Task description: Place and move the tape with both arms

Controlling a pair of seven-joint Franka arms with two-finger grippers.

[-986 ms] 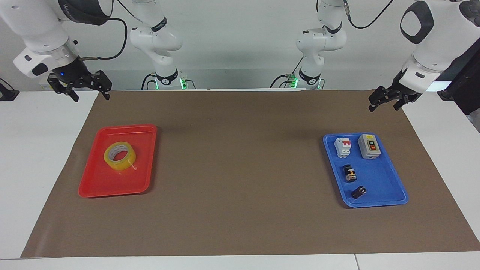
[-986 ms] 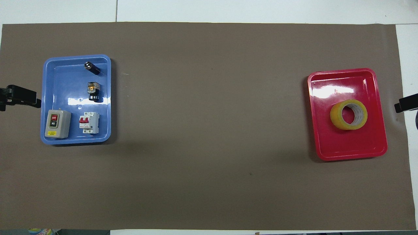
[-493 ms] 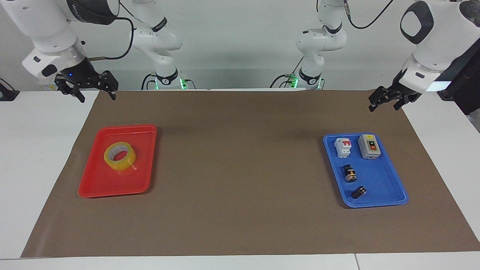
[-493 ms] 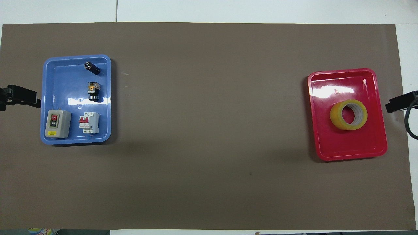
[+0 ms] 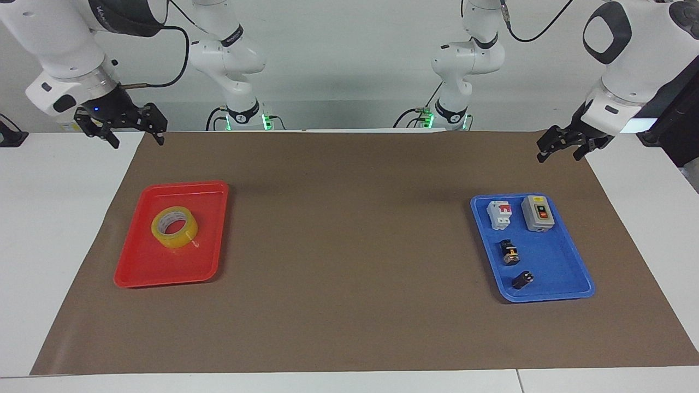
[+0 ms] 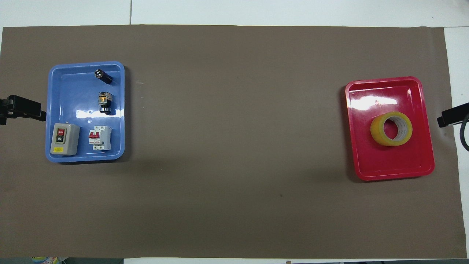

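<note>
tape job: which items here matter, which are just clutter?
Job:
- tape, lying in the red tray
- right gripper, open, raised near the red tray's end
- left gripper, open, waiting

Clutter:
- blue tray
- grey switch box
- breaker

White arms [image 5: 628,49], black cables [image 5: 180,54]

You have a brown mat [image 5: 349,245] spread over most of the white table [image 5: 54,218]. At one end lies a red tray [image 5: 136,267]. At the other you see a blue tray [image 5: 551,273] holding a grey switch box [image 5: 538,213] beside a white circuit breaker [image 5: 499,214], with a black and yellow part [image 5: 509,252] and a small black cylinder [image 5: 522,280] farther from the robots.
</note>
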